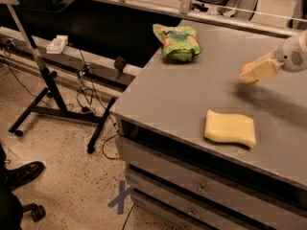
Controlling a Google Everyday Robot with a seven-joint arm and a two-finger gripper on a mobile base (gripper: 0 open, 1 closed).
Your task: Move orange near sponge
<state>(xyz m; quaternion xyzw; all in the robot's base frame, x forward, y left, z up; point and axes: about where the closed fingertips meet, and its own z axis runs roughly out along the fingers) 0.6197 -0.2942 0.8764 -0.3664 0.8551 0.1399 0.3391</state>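
The sponge (230,127) is a pale-yellow wavy-edged pad lying flat near the front edge of the grey table (192,90). My gripper (253,72) comes in from the right edge, behind the sponge and lifted off the tabletop, with its shadow on the table beneath it. Its cream fingers are shut on the orange (246,68), which shows only as a small orange patch at their tip. The orange is off the table surface, a short way behind the sponge.
A green snack bag (178,42) lies at the back left of the table. Drawers (201,188) run under the table's front. On the floor to the left are a black stand (48,87), cables and a shoe (21,173).
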